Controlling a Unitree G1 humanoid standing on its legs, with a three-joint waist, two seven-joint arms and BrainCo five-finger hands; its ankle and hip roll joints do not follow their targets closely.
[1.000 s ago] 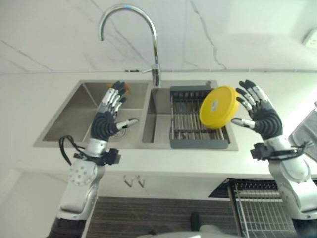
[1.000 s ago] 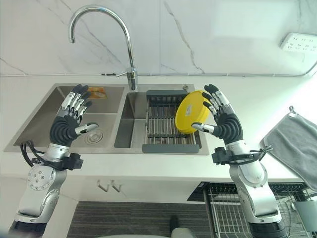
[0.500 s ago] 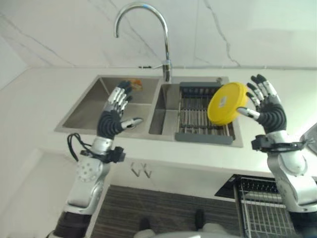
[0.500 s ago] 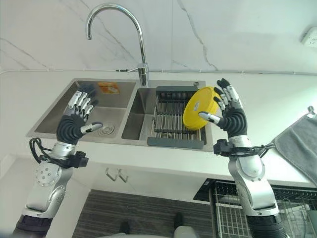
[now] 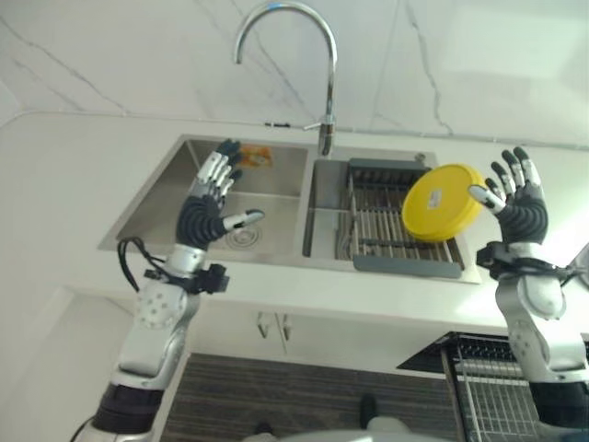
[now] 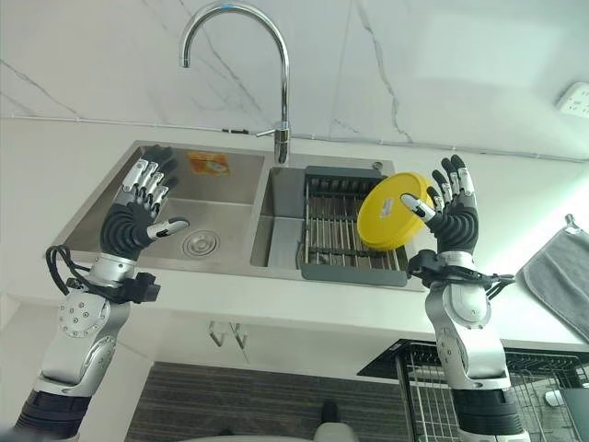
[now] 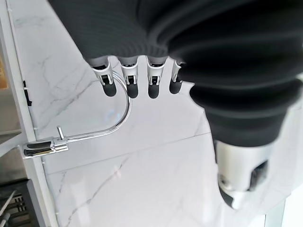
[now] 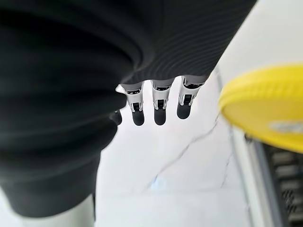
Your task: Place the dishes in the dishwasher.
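1. The round yellow plastic plate (image 6: 394, 222) stands tilted on its edge above the right basin of the stainless steel double sink (image 6: 175, 198), over the dark grey drying rack with metal bars (image 6: 342, 241) that sits in that basin.
2. The right hand (image 6: 453, 214) is raised just beside the plate's right rim, fingers spread wide and straight, with the thumb tip at the rim; no finger curls round the plate.
3. A small pale label sits on the plate's face; its print is too small to read.
4. The left hand (image 5: 208, 206) hovers over the left basin, fingers straight and apart, holding nothing.
5. An orange-printed item (image 6: 207, 163) lies at the back of the left basin; its writing cannot be made out.
6. A curved chrome tap (image 6: 247, 55) rises from the sink's steel back rim, in front of the white marbled wall.
7. A grey cloth (image 6: 561, 281) lies on the worktop at the far right.
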